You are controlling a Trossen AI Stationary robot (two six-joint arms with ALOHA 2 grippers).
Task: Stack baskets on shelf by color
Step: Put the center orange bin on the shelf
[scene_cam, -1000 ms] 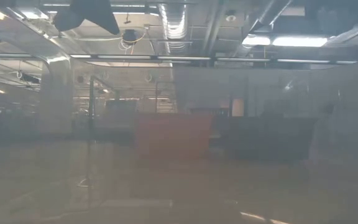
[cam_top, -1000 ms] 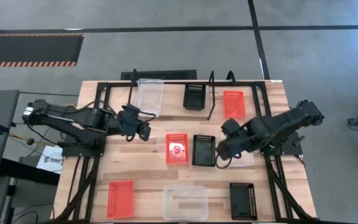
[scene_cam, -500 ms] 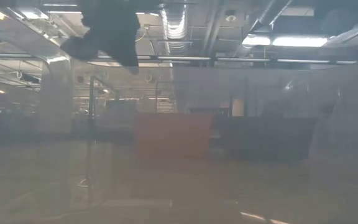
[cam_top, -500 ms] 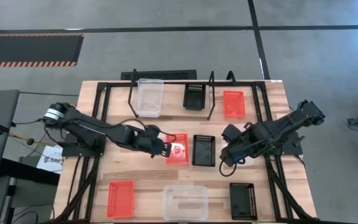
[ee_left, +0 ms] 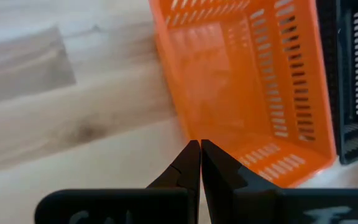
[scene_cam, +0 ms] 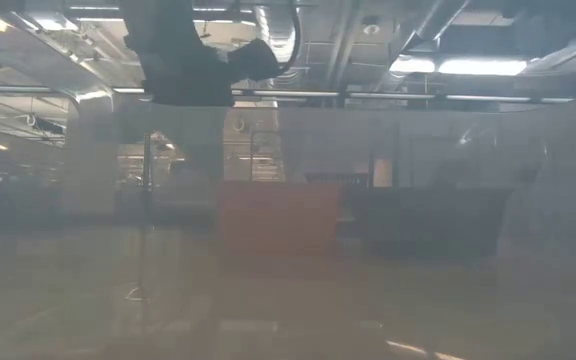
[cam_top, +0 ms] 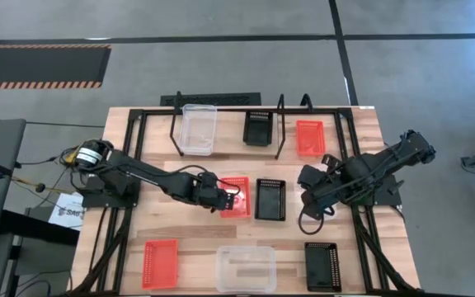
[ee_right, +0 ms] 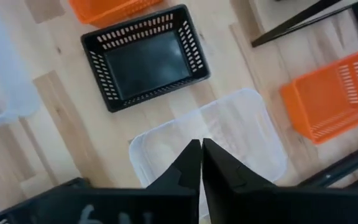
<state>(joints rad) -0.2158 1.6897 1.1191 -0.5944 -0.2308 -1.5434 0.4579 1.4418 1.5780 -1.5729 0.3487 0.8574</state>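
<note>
left gripper (ee_left: 200,148): pinched together, empty, at orange basket (ee_left: 247,81) near wall
right gripper (ee_right: 201,149): fingers together, empty, above clear basket (ee_right: 229,134)
tip: spread jaws before straddling orange wall

A grey concrete floor (cam_top: 221,70) surrounds the wooden desk (cam_top: 196,235), crossed by dark seams. A black mat with a striped red edge (cam_top: 39,64) lies beyond the desk's far left corner. Overhead, ceiling lights (scene_cam: 488,65) and ducts (scene_cam: 278,35) hang above a hazy hall.
</note>
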